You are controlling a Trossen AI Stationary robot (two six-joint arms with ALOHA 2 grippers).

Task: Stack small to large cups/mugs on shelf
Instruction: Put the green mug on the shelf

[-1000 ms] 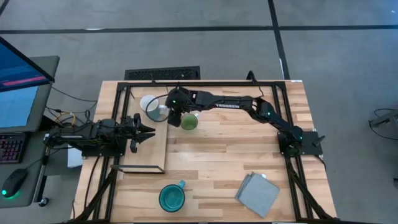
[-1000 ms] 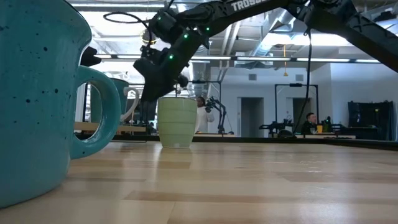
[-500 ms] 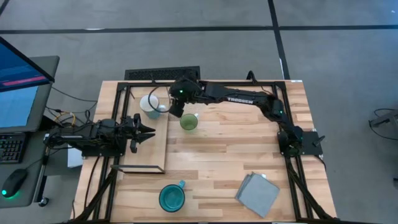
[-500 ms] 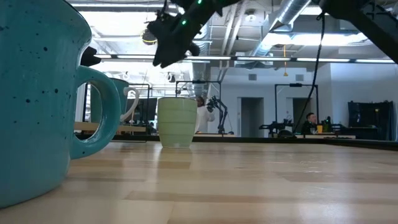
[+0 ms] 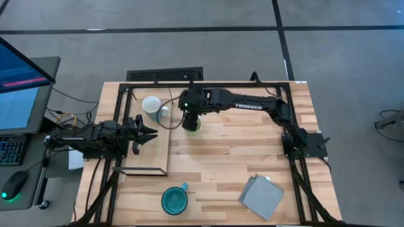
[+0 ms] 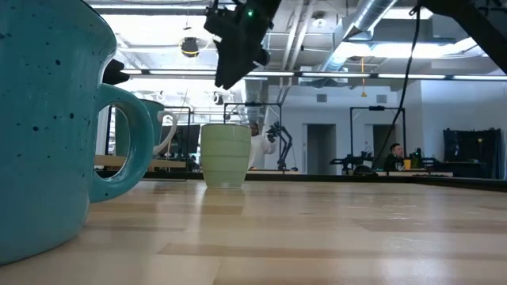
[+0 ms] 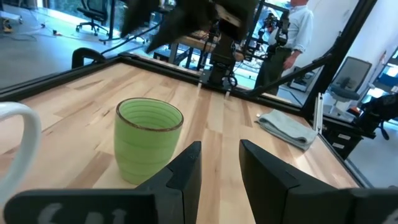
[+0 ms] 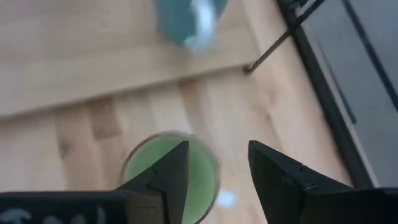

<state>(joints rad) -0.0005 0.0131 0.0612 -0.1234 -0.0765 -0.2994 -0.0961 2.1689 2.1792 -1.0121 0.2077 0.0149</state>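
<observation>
place: robotics lab | evidence: exposed ceiling ducts (image 6: 372, 20); more robot rigs (image 6: 277, 142); monitor (image 5: 22, 82)

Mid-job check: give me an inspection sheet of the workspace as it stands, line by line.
Surface: planked table; shelf lies flat at its left side.
Job's things: white-handled teal mug at the shelf's far corner; green mug upright on the table beside the shelf; teal mug on the table near the front edge. None stacked yet.
Clutter: grey cloth at front right.
Pincers: right pincer open, raised above the green mug, not touching it. Left pincer open, empty, over the shelf's middle.
Cables: loose wires off the table's left edge.
Surroundings: monitor at left; a person stands beyond the table.
</observation>
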